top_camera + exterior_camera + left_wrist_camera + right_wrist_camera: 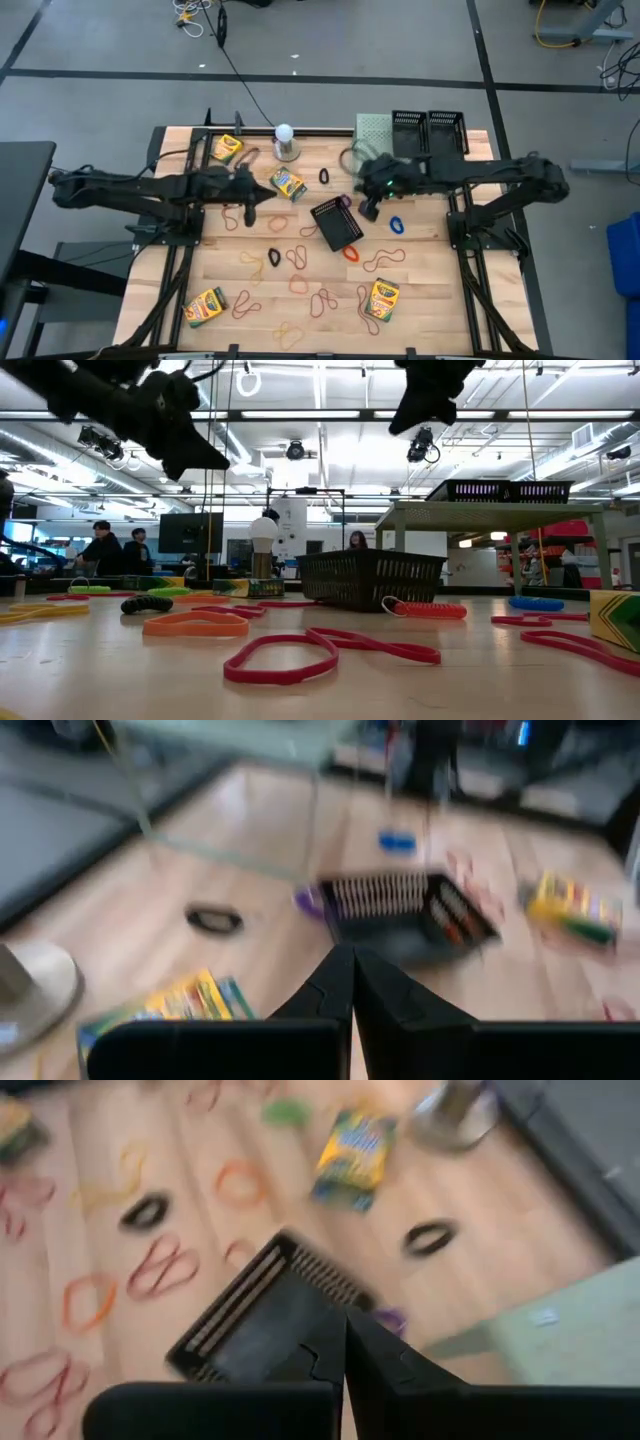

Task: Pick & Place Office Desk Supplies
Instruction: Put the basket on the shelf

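Note:
A small black mesh basket [337,222] [370,578] stands on its base mid-table, turned at a slant. Yellow-and-green crayon boxes lie flat: one [288,183] left of the basket, others at the far left [226,148] and near the front [205,305] [383,300]. Thin rubber-band loops lie scattered on the wood, among them red [350,252], blue [396,225] and black [274,257]. My left gripper [249,212] [352,958] hangs shut and empty above the table, left of the basket. My right gripper [368,208] [343,1326] is shut and empty above the basket's far right corner.
A white ball on a metal base [285,140] stands at the far edge. A pale green mesh riser [375,128] and two more black baskets [410,130] [447,130] stand at the back right. People sit in the room beyond the table [100,545].

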